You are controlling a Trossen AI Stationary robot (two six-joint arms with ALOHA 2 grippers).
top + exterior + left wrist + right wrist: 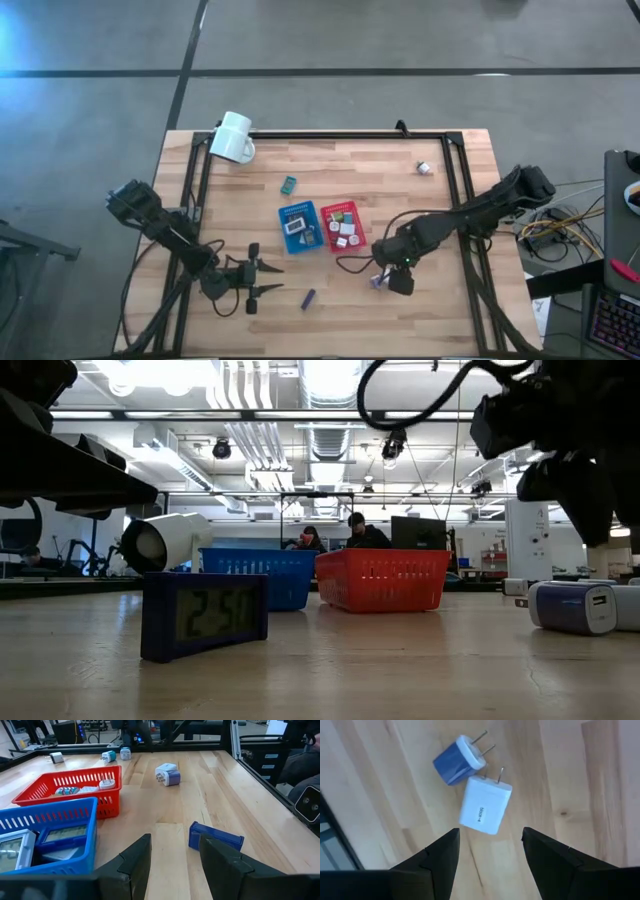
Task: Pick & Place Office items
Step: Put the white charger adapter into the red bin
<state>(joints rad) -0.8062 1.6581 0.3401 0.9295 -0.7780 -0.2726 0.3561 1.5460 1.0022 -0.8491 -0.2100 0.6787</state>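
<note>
Right tool point(490, 852): fingers apart with nothing between them, poised over two plug adapters on the front right of the worktop, just in front of the red tray.
White plug adapter point(485, 806): small boxy white charger with two metal prongs, lying flat on the wood, touching the blue one.
Blue plug adapter point(457, 760): small blue-and-white charger with two prongs, lying beside the white one, beyond the right tool's fingers.
Left tool point(262, 277): fingers apart, empty, low over the front left of the worktop, pointing toward the dark blue clock.
Dark blue clock point(216, 836): small flat rectangular digital clock in dark blue plastic, lying on bare wood between the two tools, apart from both.
Blue tray point(298, 226): blue plastic mesh tray at mid-worktop, holding flat rectangular pieces, one white-framed.
Red tray point(342, 224): red plastic mesh tray touching the blue tray's right side, holding small white and teal pieces.
Teal piece point(288, 183): small, alone behind the blue tray.
White mug point(233, 137): lying on its side at the back left.
Small white piece point(424, 167): alone at the back right.
Worktop point(400, 310): light wooden planks.
</note>
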